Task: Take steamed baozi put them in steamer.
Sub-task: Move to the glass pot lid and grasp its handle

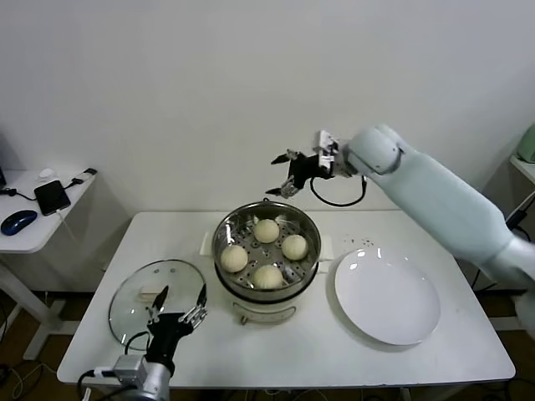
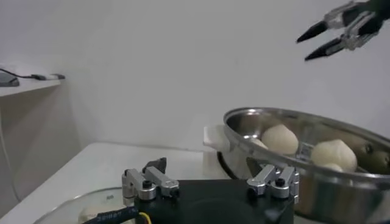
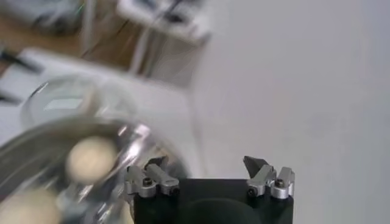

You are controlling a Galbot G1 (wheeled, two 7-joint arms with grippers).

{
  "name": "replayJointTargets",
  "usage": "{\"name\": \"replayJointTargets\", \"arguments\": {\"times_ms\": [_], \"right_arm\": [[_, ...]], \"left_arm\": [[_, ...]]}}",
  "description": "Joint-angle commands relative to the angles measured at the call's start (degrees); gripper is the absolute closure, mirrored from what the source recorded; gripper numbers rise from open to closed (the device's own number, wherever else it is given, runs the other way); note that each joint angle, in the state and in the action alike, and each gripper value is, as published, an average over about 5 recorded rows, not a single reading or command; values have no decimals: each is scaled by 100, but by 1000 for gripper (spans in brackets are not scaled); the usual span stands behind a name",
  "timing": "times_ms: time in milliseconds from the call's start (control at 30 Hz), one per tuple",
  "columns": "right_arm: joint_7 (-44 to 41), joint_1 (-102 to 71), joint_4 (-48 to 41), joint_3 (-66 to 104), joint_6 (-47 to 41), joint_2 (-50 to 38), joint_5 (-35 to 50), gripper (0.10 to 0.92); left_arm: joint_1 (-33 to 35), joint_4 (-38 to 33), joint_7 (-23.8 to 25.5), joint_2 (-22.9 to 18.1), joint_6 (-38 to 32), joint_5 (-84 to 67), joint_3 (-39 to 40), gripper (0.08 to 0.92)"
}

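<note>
The steamer [image 1: 288,292] stands mid-table, a shiny steel pot on a cream base. Several cream-white baozi [image 1: 267,230] lie on its perforated tray. My right gripper [image 1: 284,171] hangs open and empty in the air above the steamer's back rim. Its wrist view looks down on a blurred baozi [image 3: 91,159] and the steamer's rim [image 3: 131,137] past the gripper [image 3: 206,163]. My left gripper [image 1: 178,305] hangs open and empty above the table's front left, beside the steamer. In its view the gripper [image 2: 206,167] faces the steamer's wall [image 2: 341,195] and baozi [image 2: 279,139].
A round glass lid [image 1: 159,299] lies flat left of the steamer, partly under my left gripper. A bare white plate [image 1: 387,296] sits to the steamer's right. A side table [image 1: 33,230] with a phone and a mouse stands at far left.
</note>
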Motion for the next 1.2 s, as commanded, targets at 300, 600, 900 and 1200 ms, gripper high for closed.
{"name": "replayJointTargets", "arguments": {"times_ms": [300,600,900,1200], "right_arm": [[2550,-6862,2061,6728,2259,1938,587,202],[2717,-8321,2490,6897,2640,2827,757,203],[2813,-9270,2713,6514,3066,2631,666,203],[3183,-9557,2950,6100,3126,2248,191,203]], "left_arm": [[-481,264,-260,-293,-1084,245,-90,177],[-686,811,23,143,-1397,615,-149,177],[-564,871,248,334,-1510,1293,-304,177],[-941,1071,255,353,-1594,3348,-837,177]]}}
